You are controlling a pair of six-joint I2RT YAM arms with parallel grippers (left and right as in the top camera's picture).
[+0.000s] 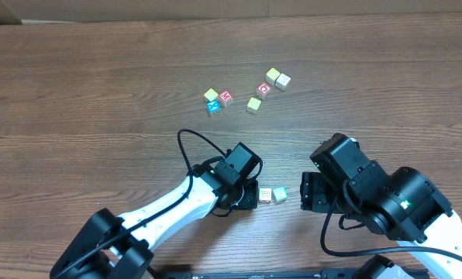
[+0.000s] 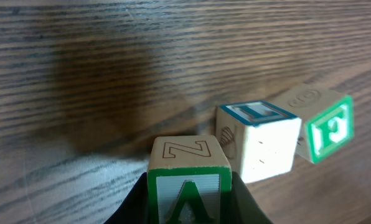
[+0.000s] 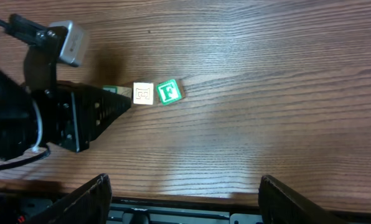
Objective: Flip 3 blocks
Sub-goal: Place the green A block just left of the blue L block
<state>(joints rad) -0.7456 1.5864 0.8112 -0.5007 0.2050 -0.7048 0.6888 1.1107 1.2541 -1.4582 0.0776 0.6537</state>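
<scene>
My left gripper [image 2: 188, 208] is shut on a wooden block with a green-and-white "A" face [image 2: 188, 186], held low over the table; a "Z" is carved on its side. Just right of it stands a whitish block [image 2: 257, 142] with a teal-framed side, and beside that a green "F" block [image 2: 330, 126]. In the right wrist view the whitish block [image 3: 143, 93] and the "F" block [image 3: 169, 91] sit side by side at the left gripper's tips. My right gripper [image 3: 184, 182] hangs open and empty, nearer the table's front edge than the blocks.
Farther back on the wooden table [image 1: 76, 93] lie other cubes: a yellow one [image 1: 211, 94], a red "M" [image 1: 225, 97], a blue one [image 1: 213, 107], a yellow-green one [image 1: 253, 105], a red "O" [image 1: 263, 89], and a yellow [image 1: 272, 75] and cream pair [image 1: 283, 80].
</scene>
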